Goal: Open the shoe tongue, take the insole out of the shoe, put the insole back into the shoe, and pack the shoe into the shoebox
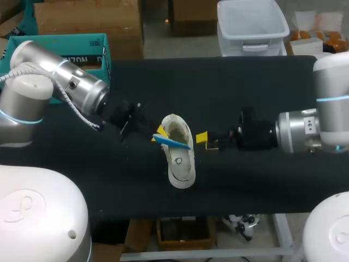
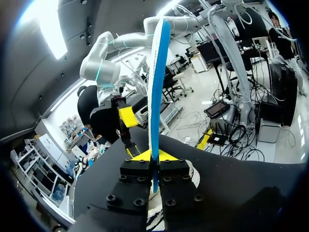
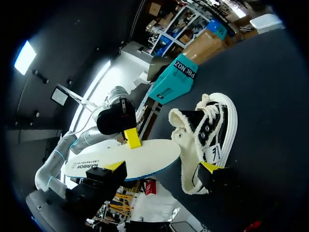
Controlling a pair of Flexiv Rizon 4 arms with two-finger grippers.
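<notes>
A black canvas shoe [image 1: 180, 158] lies on the black table [image 1: 245, 82], opening toward the back. My left gripper [image 1: 160, 132] is shut on a thin insole [image 1: 173, 142] with a blue underside, held just over the shoe's opening. In the left wrist view the insole [image 2: 157, 87] stands edge-on, pinched between the yellow fingertips [image 2: 166, 155]. My right gripper [image 1: 206, 141] is open just right of the shoe, holding nothing. In the right wrist view the insole [image 3: 130, 157] and shoe [image 3: 210, 130] lie ahead of my open right gripper [image 3: 161, 168], one fingertip [image 3: 208, 167] close to the shoe's sole.
A teal open box [image 1: 65, 52] stands at the table's back left, behind my left arm; it also shows beyond the shoe as a teal box [image 3: 176, 79] in the right wrist view. Bare black tabletop lies in front of and to the right of the shoe.
</notes>
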